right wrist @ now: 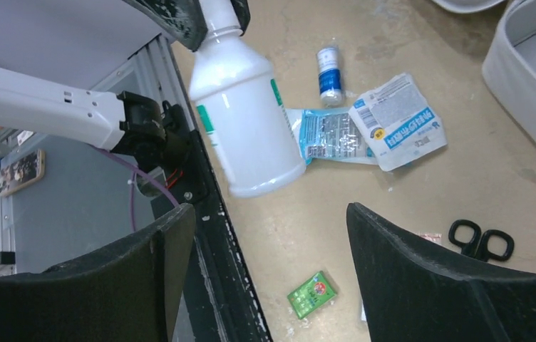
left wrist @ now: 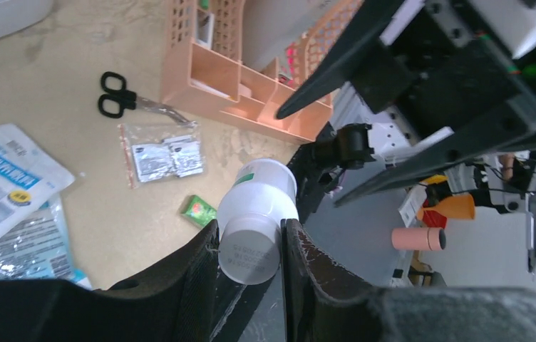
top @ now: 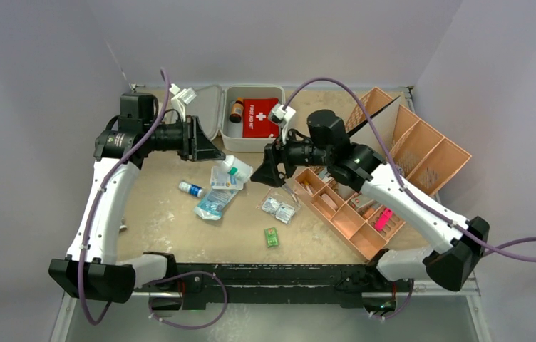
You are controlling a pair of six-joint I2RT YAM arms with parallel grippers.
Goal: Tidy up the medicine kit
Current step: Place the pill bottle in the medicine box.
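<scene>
The medicine kit (top: 231, 135) lies open at the back of the table, its lid (top: 208, 110) flat to the left. Inside it are a red first aid pouch (top: 261, 118) and a brown bottle (top: 236, 110). My left gripper (top: 219, 152) is shut on the cap end of a white bottle (top: 238, 168) with a green label and holds it above the table. In the left wrist view the bottle (left wrist: 258, 206) sits between the fingers (left wrist: 251, 249). My right gripper (top: 261, 171) stands open, facing the bottle (right wrist: 244, 121) from the right with nothing between its fingers (right wrist: 272, 242).
On the table lie a small blue-labelled vial (top: 191, 189), blue-and-white packets (top: 215, 199), a clear bag of sachets (top: 279, 208), a green box (top: 271, 237) and black scissors (right wrist: 480, 240). An orange compartmented tray (top: 351, 214) stands at the right, under my right arm.
</scene>
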